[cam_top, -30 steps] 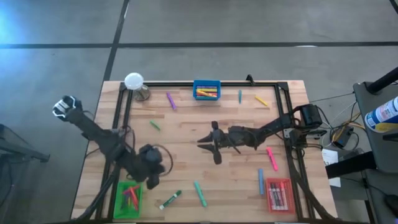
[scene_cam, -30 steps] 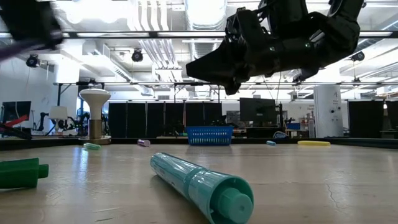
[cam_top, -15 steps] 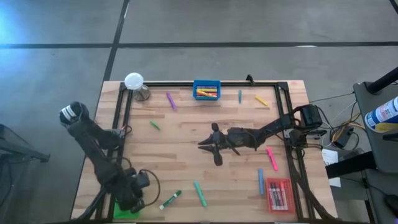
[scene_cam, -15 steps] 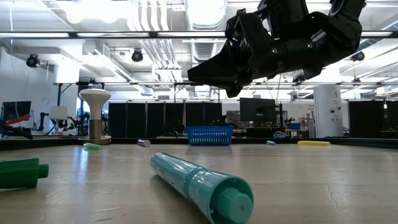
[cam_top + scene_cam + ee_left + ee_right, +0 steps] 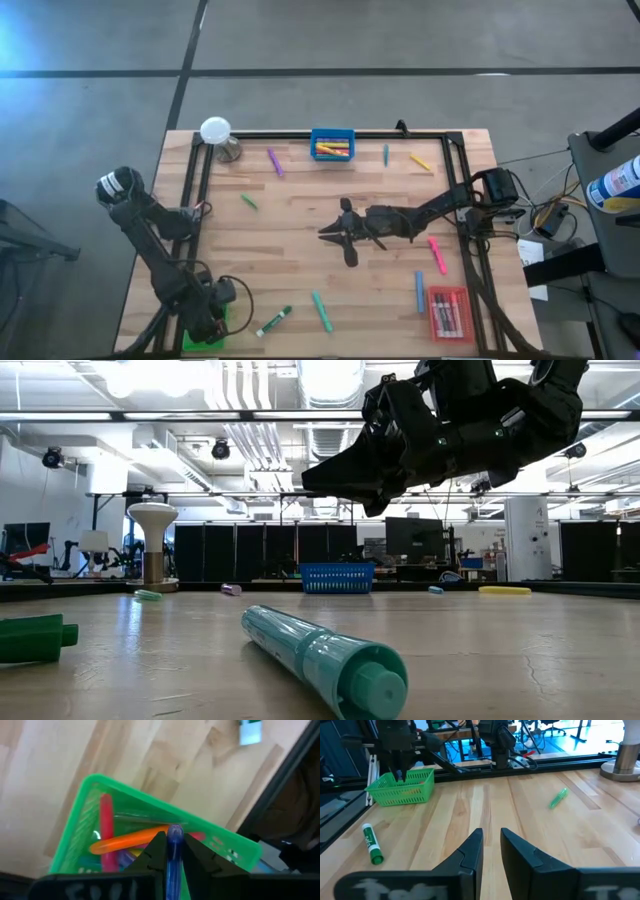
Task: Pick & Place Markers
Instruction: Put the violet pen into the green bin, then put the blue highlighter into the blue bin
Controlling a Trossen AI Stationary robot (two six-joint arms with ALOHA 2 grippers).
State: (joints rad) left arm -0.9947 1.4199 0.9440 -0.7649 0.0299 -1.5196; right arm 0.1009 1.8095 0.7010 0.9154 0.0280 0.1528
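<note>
Markers lie scattered over your table (image 5: pixel 300 225) in the high view; the left gripper (image 5: pixel 205 322) hangs over the green tray (image 5: pixel 222 322). Your left wrist view shows a blue marker (image 5: pixel 174 851) between its fingers above that tray. In the right wrist view, the right gripper (image 5: pixel 490 845) holds nothing, fingers slightly parted.

Blue tray (image 5: pixel 332 146), green tray (image 5: pixel 150 815), red tray (image 5: pixel 449 312), white lamp (image 5: pixel 216 131)

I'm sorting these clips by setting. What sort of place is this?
Probably a robotics lab or workshop: exposed ceiling ducts overhead, a row of dark panels behind the wooden table, and another robot arm beyond it.
</note>
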